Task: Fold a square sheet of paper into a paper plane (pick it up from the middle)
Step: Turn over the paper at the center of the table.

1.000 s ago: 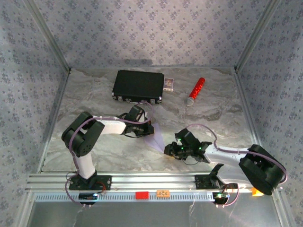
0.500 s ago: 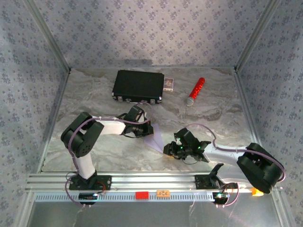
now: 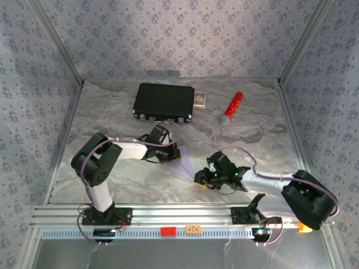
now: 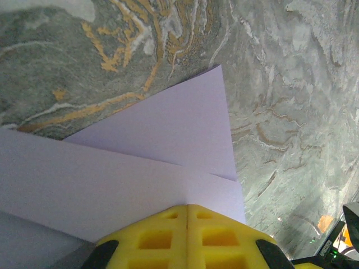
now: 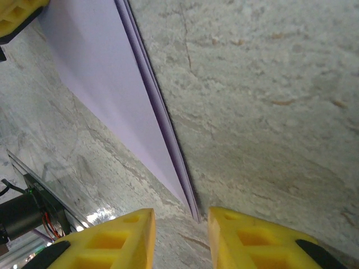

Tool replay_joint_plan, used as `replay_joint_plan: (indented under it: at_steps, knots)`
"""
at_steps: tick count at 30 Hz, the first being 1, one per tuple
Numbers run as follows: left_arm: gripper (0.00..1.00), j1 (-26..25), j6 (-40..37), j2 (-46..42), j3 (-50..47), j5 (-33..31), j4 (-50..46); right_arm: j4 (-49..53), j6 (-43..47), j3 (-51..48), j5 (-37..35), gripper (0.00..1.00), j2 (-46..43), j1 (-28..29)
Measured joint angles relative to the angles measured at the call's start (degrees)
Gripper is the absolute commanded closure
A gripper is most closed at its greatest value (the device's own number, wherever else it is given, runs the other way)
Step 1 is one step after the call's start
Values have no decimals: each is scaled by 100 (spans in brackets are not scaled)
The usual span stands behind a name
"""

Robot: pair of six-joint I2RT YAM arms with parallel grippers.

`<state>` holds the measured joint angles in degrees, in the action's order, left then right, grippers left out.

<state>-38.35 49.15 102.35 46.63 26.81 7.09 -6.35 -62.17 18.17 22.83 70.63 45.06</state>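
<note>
Under closed left pincer [image 4: 188, 216]: paper plane [image 3: 182, 164], tip at parted right pincer [image 5: 181, 228].

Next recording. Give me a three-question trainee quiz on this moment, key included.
1. True or false: the left gripper is open.
2. The right gripper has its gap facing: A a coin, B the pointed tip of the lilac paper, C a cable.
3. What lies between the black case and the red-and-silver cylinder?
Key: 1 false; 2 B; 3 the small box.
</note>
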Motion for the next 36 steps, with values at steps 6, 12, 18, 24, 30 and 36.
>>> replay_joint_plan:
  at_steps: [6,12,18,24,30,36]
  knots:
    - [98,11,0,0,-31,39,52,-225,-4,79,74,68,212,-35]
    - [98,11,0,0,-31,50,57,-376,0,105,-26,66,223,-109]
    - [97,11,2,0,-31,68,57,-599,31,120,-4,66,223,-236]
    - [97,11,4,0,-31,81,57,-785,144,127,72,68,264,-339]
    - [97,11,44,0,-31,85,57,-907,203,127,168,70,310,-407]
    - [97,11,46,0,-31,85,57,-977,225,127,210,71,376,-407]
